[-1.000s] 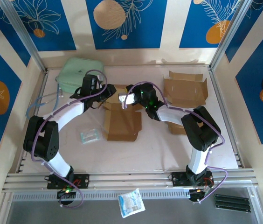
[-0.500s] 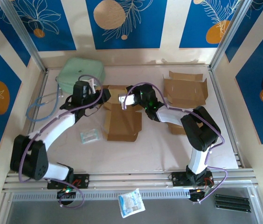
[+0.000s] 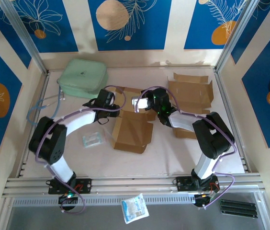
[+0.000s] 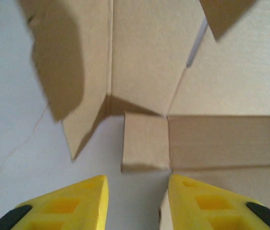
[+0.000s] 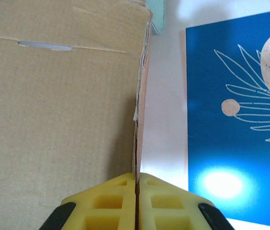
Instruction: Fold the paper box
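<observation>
Yellow fingertips of the right hand are pinched shut on a raised cardboard edge of the paper box. The left hand is partly open and holds nothing, its tips just short of a small corner flap. The half-folded box lies mid-counter between the two arms.

Brown paper box, mint-green case
</observation>
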